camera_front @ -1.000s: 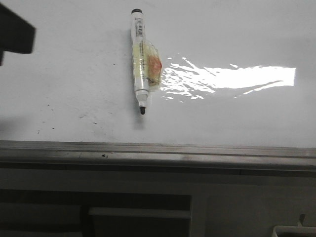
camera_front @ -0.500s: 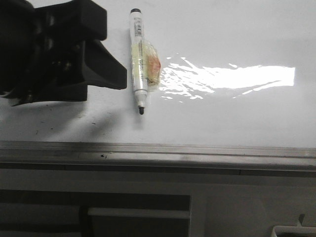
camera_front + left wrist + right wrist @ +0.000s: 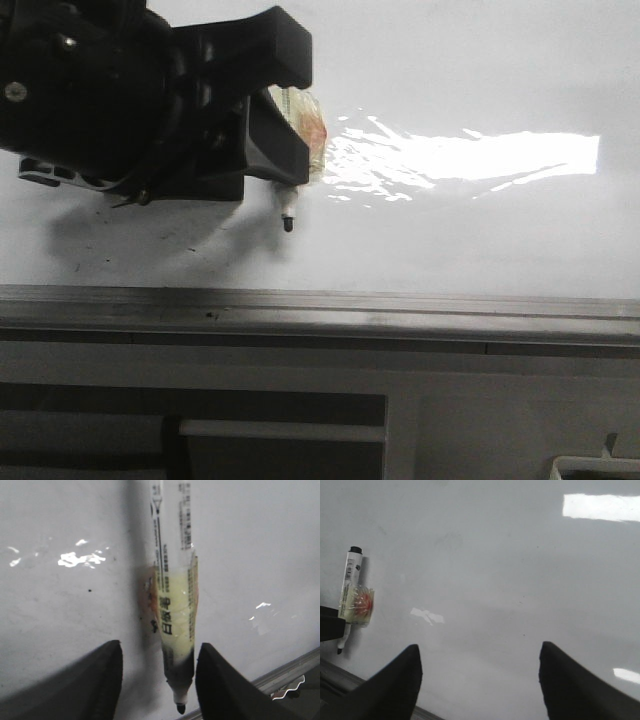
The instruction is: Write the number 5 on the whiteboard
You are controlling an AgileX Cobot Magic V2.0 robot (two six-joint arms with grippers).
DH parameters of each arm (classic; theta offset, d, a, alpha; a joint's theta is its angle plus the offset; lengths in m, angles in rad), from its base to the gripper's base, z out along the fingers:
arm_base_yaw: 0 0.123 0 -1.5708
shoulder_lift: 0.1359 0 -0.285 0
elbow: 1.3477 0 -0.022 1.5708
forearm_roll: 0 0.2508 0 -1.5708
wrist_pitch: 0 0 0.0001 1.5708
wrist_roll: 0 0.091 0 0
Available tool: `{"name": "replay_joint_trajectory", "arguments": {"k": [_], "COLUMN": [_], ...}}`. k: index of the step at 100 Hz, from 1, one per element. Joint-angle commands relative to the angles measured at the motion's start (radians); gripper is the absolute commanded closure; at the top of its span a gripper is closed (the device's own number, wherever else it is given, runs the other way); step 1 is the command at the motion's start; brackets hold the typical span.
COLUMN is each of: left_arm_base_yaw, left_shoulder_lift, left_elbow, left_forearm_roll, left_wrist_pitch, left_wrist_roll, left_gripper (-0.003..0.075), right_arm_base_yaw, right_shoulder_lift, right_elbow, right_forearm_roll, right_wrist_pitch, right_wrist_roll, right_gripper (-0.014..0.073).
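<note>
The left gripper [image 3: 262,150] has moved in from the left edge since a second ago and now covers the upper part of the marker [image 3: 290,205], which has not shifted on the whiteboard [image 3: 480,240]. Its jaws stand wide, one on each side of the marker, with a gap to the barrel on both sides in the left wrist view [image 3: 175,630]; they hold nothing. The black tip pokes out past the jaws toward the grey metal edge strip [image 3: 400,310]. There is one marker, with one yellowish tape wrap [image 3: 312,135] with an orange patch around its barrel. The right gripper [image 3: 477,680] hangs over bare board well apart from the marker [image 3: 350,595], its jaws wide and holding nothing. There is one whiteboard, which serves as the bench, with one bright glare patch [image 3: 480,158] just right of the marker and a few dark specks. No drawn 5 shows on it.
</note>
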Motion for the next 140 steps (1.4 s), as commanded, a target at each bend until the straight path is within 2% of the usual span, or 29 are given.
{"name": "replay_joint_trajectory", "arguments": {"k": [1,2,15,24,33,41,49,60,69,85,102,116,140], "left_arm_base_yaw": [0.000,0.000,0.000,0.000,0.000,-0.001,-0.011,-0.044,-0.079,-0.129,-0.133,-0.133,-0.133], "left_shoulder_lift": [0.000,0.000,-0.005,-0.032,-0.091,-0.163,-0.227,-0.297,-0.330,-0.336,-0.332,-0.332,-0.332], "left_elbow": [-0.026,-0.026,-0.026,-0.026,-0.026,-0.026,-0.026,-0.026,-0.026,-0.026,-0.026,-0.026,-0.026], "left_forearm_roll": [0.000,0.000,0.000,0.038,0.178,0.330,0.479,0.558,0.558,0.558,0.614,0.664,0.677], "left_wrist_pitch": [-0.026,-0.024,0.001,0.063,0.164,0.279,0.423,0.539,0.538,0.496,0.431,0.416,0.416], "left_wrist_roll": [0.000,0.000,0.000,0.000,0.000,0.003,0.049,0.169,0.298,0.465,0.482,0.482,0.491], "left_gripper": [0.0507,0.0540,0.0738,0.0740,0.0741,0.0740,0.0741,0.0740,0.0741,0.0740,0.0740,0.0740,0.0740], "right_arm_base_yaw": [0.001,0.001,0.001,0.003,0.020,0.052,0.103,0.185,0.248,0.381,0.521,0.610,0.667], "right_shoulder_lift": [0.013,0.013,0.013,0.013,0.013,0.013,0.017,0.053,0.096,0.186,0.293,0.370,0.489], "right_elbow": [-0.038,-0.038,-0.038,-0.038,-0.038,-0.038,-0.038,-0.038,-0.038,-0.054,-0.101,-0.131,-0.137], "right_forearm_roll": [-0.007,-0.004,0.011,0.017,0.019,0.054,0.153,0.269,0.321,0.327,0.327,0.327,0.331], "right_wrist_pitch": [-0.061,-0.061,-0.058,-0.031,0.023,0.065,0.098,0.104,0.048,-0.026,-0.063,-0.160,-0.339], "right_wrist_roll": [-0.013,-0.013,-0.013,-0.013,-0.025,-0.108,-0.212,-0.348,-0.426,-0.448,-0.460,-0.460,-0.460], "right_gripper": [0.0143,0.0143,0.0143,0.0143,0.0143,0.0144,0.0159,0.0183,0.0186,0.0186,0.0185,0.0185,0.0186]}}
